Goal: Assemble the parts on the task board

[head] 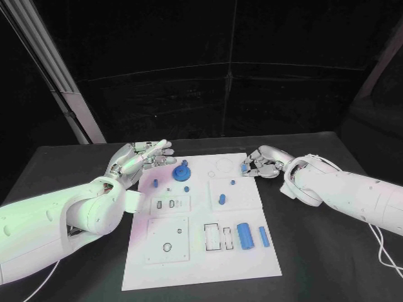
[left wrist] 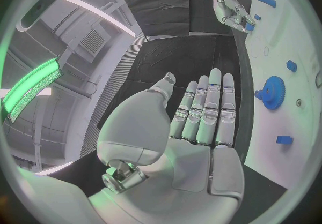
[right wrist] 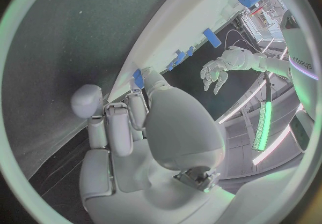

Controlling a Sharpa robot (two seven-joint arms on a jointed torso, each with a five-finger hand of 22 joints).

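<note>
The white task board (head: 201, 251) lies in the middle of the black table. On it are a blue gear (head: 183, 171) (left wrist: 272, 92), a blue cylinder (head: 244, 234), a blue bar (head: 263, 236), a blue peg (head: 221, 199) and a small blue block (head: 154, 183) (left wrist: 284, 140). My left hand (head: 143, 157) (left wrist: 204, 114) hovers at the board's far left corner, fingers stretched out straight, holding nothing. My right hand (head: 261, 162) (right wrist: 144, 122) sits at the board's far right edge with curled fingers, pinching a small blue part (right wrist: 137, 78) (left wrist: 249, 27) at its fingertips.
Recessed slots and outlined sockets mark the board's near half (head: 170, 242). Black table surface (head: 329, 264) runs along both sides of the board. A slanted metal post (head: 65, 88) stands behind the table's far left corner.
</note>
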